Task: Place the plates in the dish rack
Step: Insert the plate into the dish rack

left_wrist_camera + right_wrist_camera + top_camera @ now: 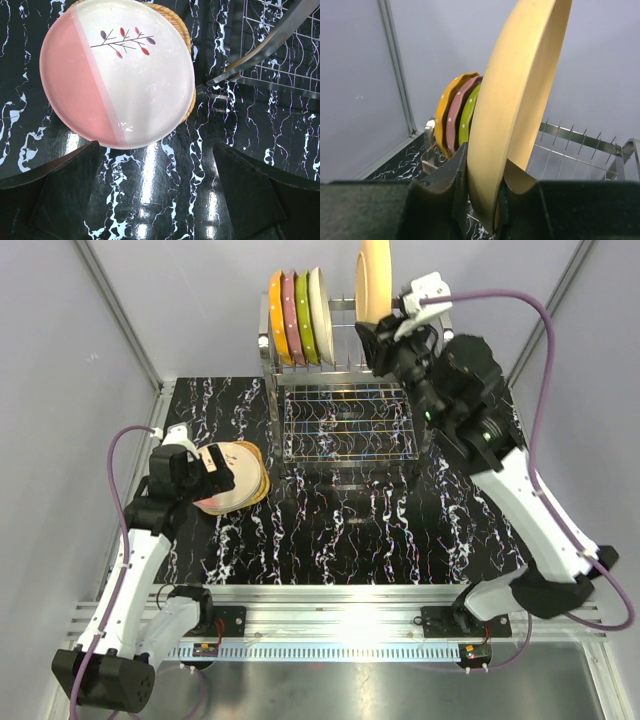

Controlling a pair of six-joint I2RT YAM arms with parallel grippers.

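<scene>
Plates [298, 328]: four stand on edge in the rack [350, 430] top tier; a stack [240, 485] lies flat at table [340, 530] left. Right gripper [388, 335] pinches a tan plate [373, 280] by its rim, upright above the rack, likely to slot between prongs [580, 140]. Left gripper [207, 472] hangs spread beside the stack, empty. Only right wrist view shows the rim pinch; left wrist and top external show the top plate [117, 75], pink and white.

A black bench [350, 530] veined with white, like marble. A wire dish rack [345, 425] stands at its far edge, near the middle. A short stack of plates [238, 480] lies towards the left, a pink-and-white plate [117, 75] on top.
</scene>
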